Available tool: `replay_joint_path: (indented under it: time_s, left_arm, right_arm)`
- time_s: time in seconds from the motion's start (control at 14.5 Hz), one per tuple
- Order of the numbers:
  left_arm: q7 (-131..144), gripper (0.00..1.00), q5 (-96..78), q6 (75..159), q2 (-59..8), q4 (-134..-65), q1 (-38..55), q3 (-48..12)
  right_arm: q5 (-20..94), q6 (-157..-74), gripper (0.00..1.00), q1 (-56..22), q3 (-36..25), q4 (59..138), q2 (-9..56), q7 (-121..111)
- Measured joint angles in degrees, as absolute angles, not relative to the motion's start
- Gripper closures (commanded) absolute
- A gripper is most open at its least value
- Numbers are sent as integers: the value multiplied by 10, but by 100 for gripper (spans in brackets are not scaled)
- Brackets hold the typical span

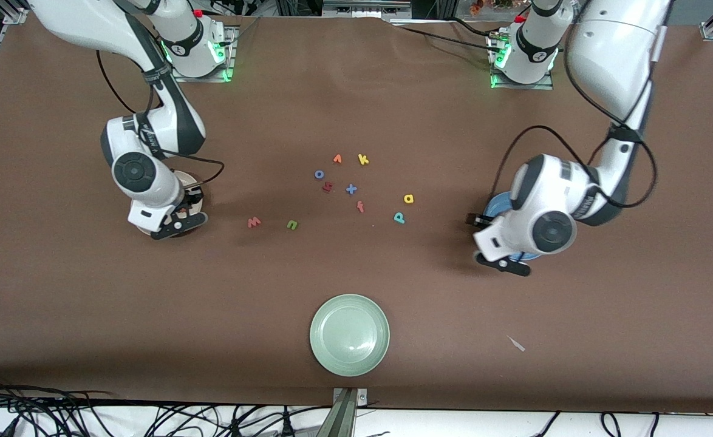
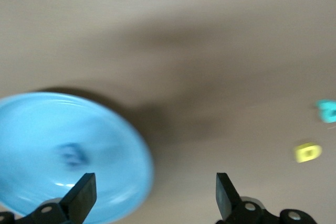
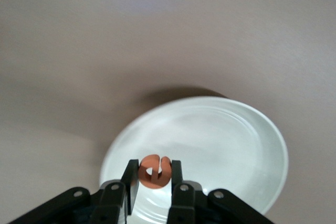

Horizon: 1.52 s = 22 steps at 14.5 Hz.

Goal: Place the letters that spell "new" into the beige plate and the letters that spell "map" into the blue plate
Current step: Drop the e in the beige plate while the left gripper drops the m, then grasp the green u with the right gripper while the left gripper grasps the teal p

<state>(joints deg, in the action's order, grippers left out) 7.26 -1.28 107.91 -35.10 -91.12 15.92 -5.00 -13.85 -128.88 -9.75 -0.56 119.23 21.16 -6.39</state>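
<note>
We see the right gripper (image 3: pixel 153 182) over the round cream-beige plate (image 3: pixel 231 145), jaws clamped on the small orange foam "e" (image 3: pixel 154 171). The left gripper (image 2: pixel 156 195) hangs wide open over the round blue plate (image 2: pixel 42 129), where a blurred periwinkle letter (image 2: pixel 71 155) lies.

The "m" (image 2: pixel 71 154) lies in the blue plate (image 2: pixel 31 124); "p" (image 1: pixel 399 217) beside "a" (image 1: pixel 409 198).

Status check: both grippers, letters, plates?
Left gripper open over blue plate, m inside. Right gripper shut on orange foam e over beige plate. Nothing blocking.
</note>
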Motion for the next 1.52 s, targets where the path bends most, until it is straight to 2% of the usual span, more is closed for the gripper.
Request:
replay_joint_path:
  time_s: [0.07,0.21,0.48,0.69,0.9,0.97,1.11,1.18,1.45,1.52]
  left_arm:
    - [126,0,-15,1079,-353,-911,185,-50]
    - [214,0,-49,1098,-365,-911,229,-51]
    - [297,0,-98,1199,-399,-910,268,-51]
    - [343,0,-98,1240,-416,-910,286,-50]
    - [375,13,-98,1279,-432,-910,292,-50]
    - [381,21,-98,1283,-436,-910,295,-50]
    - [391,27,-98,1283,-440,-910,302,-50]
    - [394,33,-98,1283,-441,-910,307,-50]
    - [400,51,-98,1283,-443,-911,313,-49]
    - [400,51,-98,1283,-444,-911,313,-48]
  right_arm:
    - [-137,-1289,0,-97,-15,1193,212,-72]
    - [-123,-1288,0,-96,-22,1194,214,-74]
    - [-43,-1288,0,-100,-19,1190,213,-61]
    - [-32,-1288,0,-103,11,1171,213,34]
    - [-31,-1288,0,-111,55,1148,218,153]
    - [-30,-1288,0,-113,69,1139,223,195]
    - [-27,-1289,0,-116,94,1116,240,272]
    - [-26,-1289,0,-120,103,1102,251,305]
    - [-26,-1292,0,-156,110,1042,304,405]
    - [-26,-1295,0,-164,110,1029,317,421]
